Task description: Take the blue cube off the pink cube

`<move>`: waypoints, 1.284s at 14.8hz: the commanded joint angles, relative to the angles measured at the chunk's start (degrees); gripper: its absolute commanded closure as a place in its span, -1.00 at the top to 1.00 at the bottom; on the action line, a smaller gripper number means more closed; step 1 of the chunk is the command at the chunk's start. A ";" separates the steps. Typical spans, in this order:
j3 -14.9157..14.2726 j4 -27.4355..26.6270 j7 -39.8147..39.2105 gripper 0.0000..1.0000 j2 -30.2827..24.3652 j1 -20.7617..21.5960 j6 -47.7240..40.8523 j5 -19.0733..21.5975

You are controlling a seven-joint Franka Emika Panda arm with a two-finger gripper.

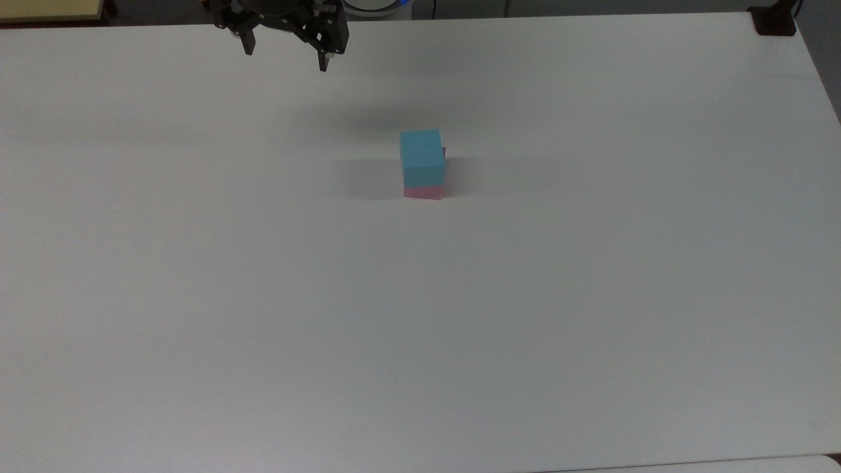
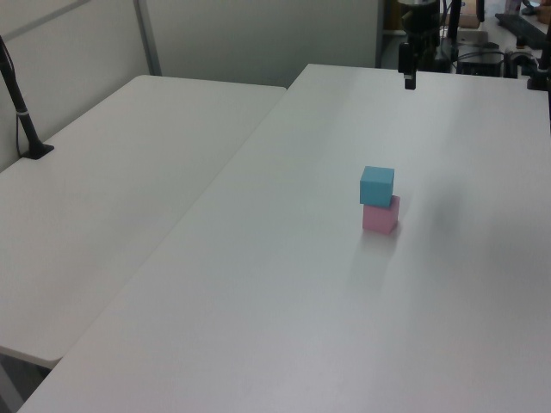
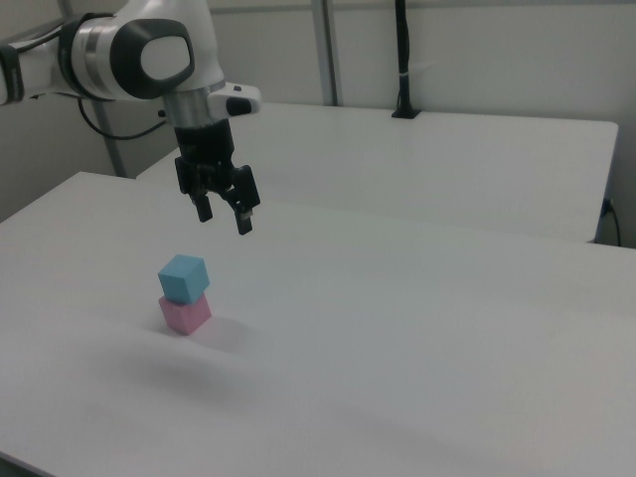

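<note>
The blue cube (image 1: 422,156) sat stacked on the pink cube (image 1: 424,192), mid-table (image 1: 460,328). The gripper (image 1: 286,60) hung released at the top view's top edge, well apart.

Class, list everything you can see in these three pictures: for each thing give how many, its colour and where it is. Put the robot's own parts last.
blue cube: one, light blue, stacked on the pink cube, turned slightly off square with it, near the table's middle.
pink cube: one, pale pink, on the table, under the blue cube.
table: one, white, bearing the stack.
second table: one, white, at the left view's left.
black post: one, standing on the second table.
gripper: one, black, open, empty, in the air above the table, apart from the stack.
robot arm: one, white and black.
</note>
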 commanded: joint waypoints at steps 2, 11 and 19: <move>0.43 2.54 -1.14 1.00 2.14 1.18 -1.36 0.42; 0.43 2.81 -0.61 1.00 2.58 1.36 -1.18 0.42; -0.44 7.73 0.00 1.00 13.64 10.31 5.64 2.78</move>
